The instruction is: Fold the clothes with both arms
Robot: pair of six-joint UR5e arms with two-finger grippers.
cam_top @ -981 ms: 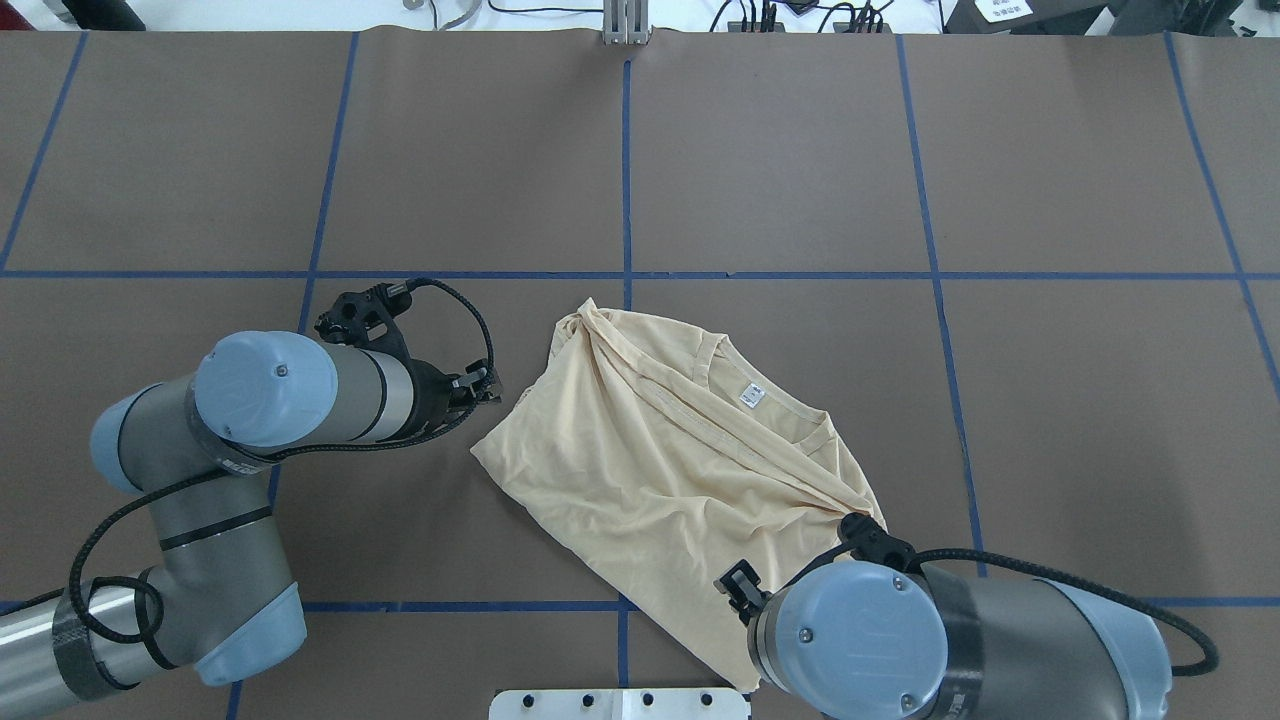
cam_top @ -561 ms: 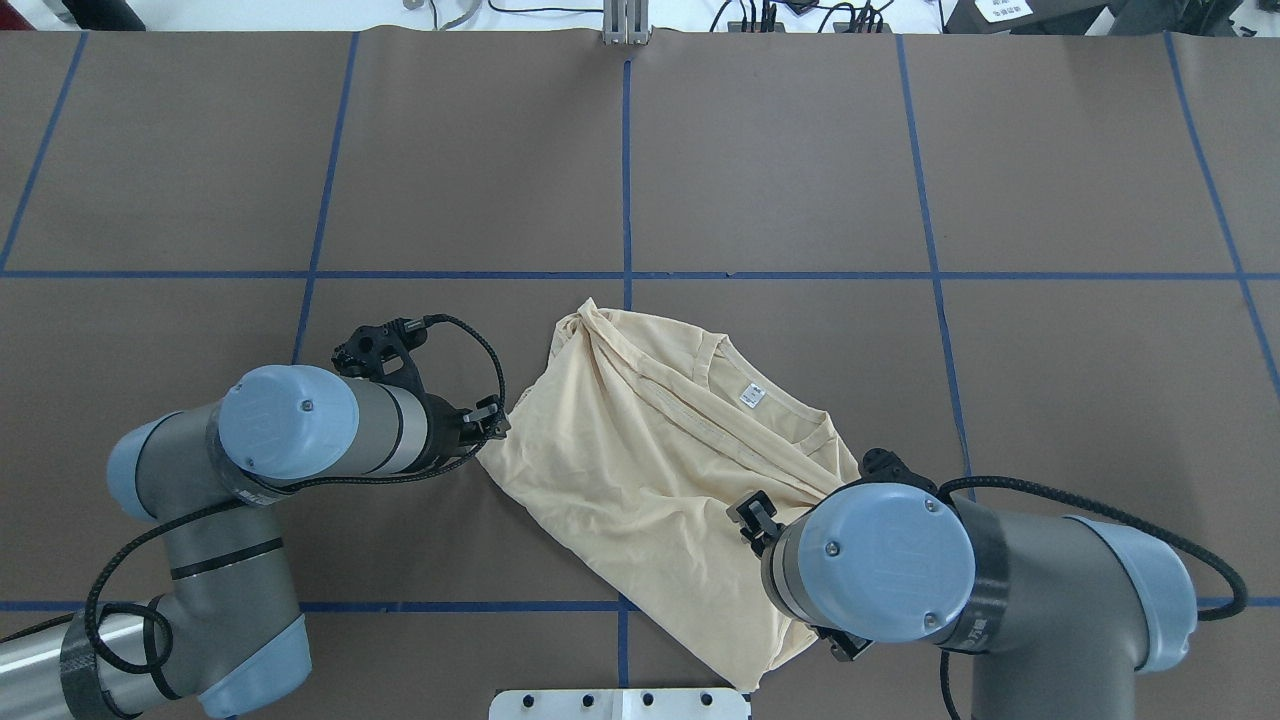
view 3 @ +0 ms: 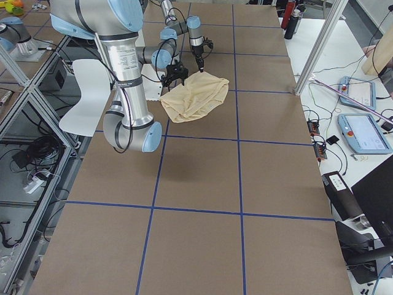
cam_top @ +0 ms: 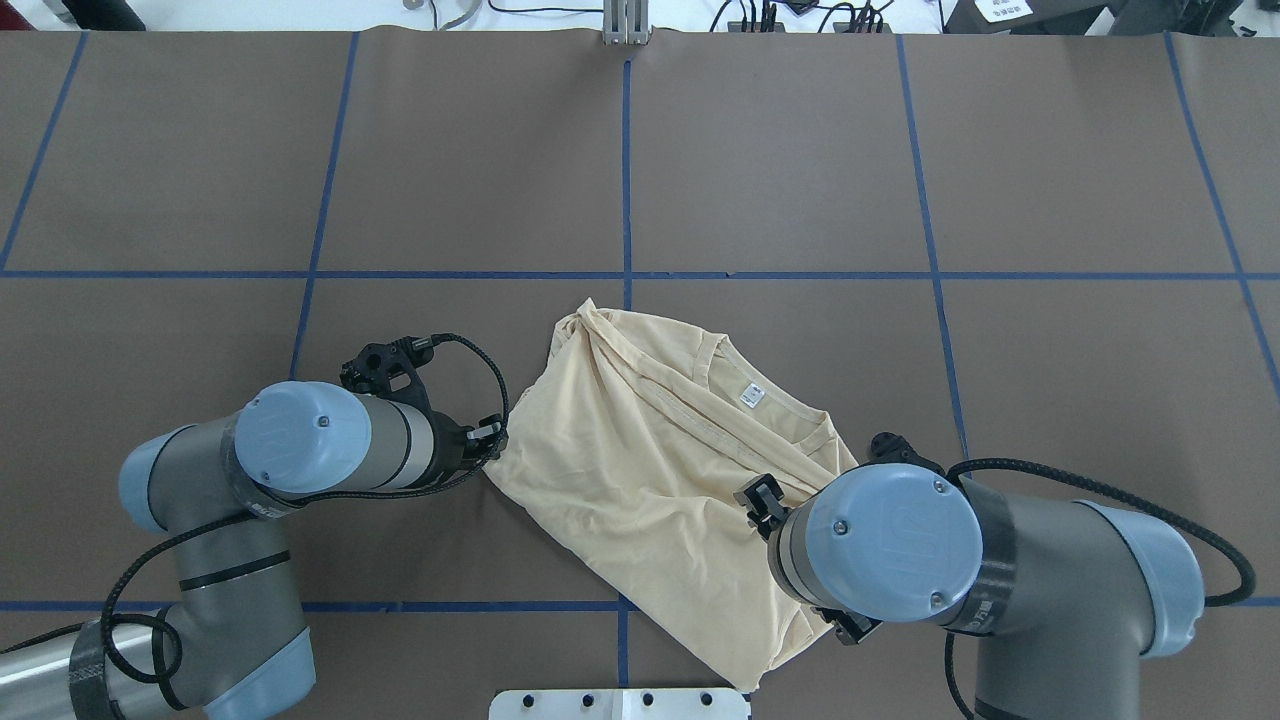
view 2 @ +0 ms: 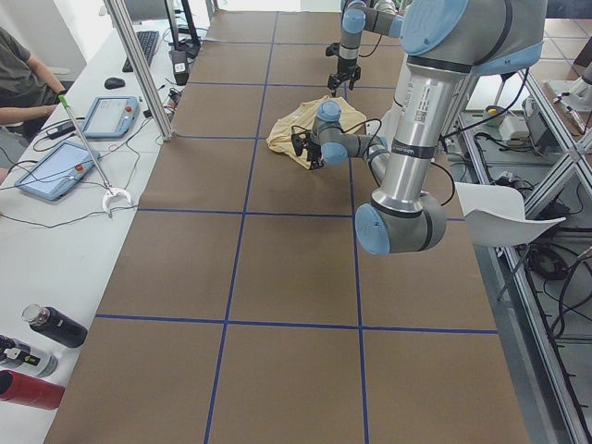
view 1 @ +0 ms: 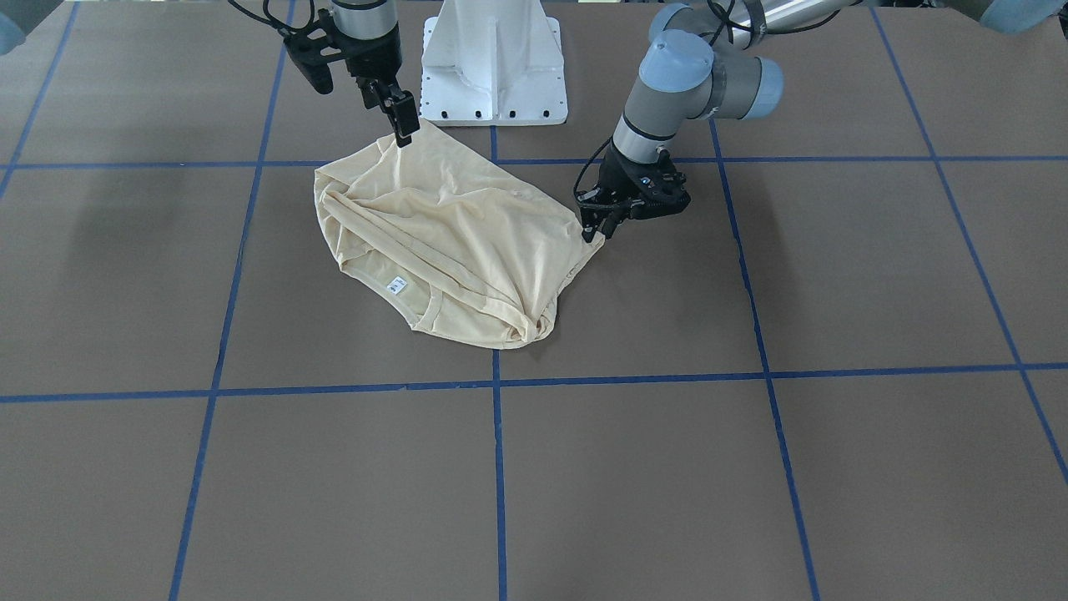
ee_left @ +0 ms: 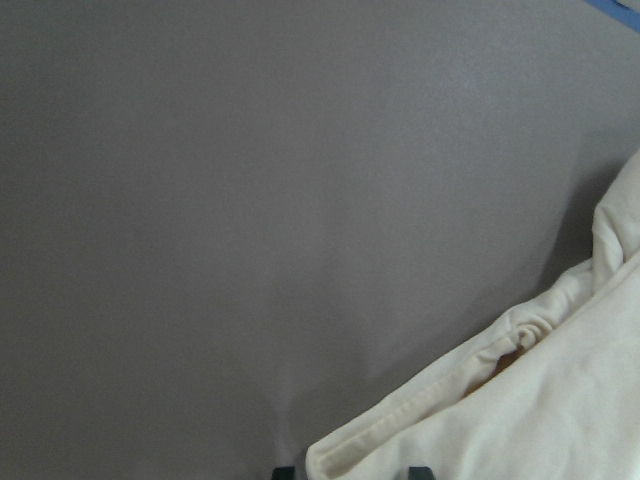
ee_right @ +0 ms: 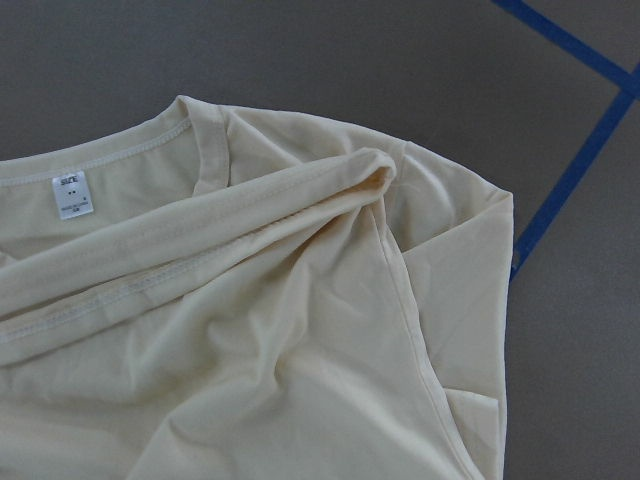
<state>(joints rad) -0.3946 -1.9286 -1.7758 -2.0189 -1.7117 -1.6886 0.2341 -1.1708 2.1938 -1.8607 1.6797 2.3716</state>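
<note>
Front view: the T-shirt (view 1: 450,242) lies crumpled midway along the bench's (view 1: 751,467) robot-side edge. The left tool (view 1: 594,227) has closed in on its corner. The right tool (view 1: 405,125) has swung over the hem nr the pedestal (view 1: 492,67).

Overhead: same; we judge both are lining up grips.

L wrist: tips spread astride a thin rolled hem.

R wrist: soft creased knit, ribbed neck (ee_right: 190,130), white label (ee_right: 70,193). The right tool is wide open.
</note>
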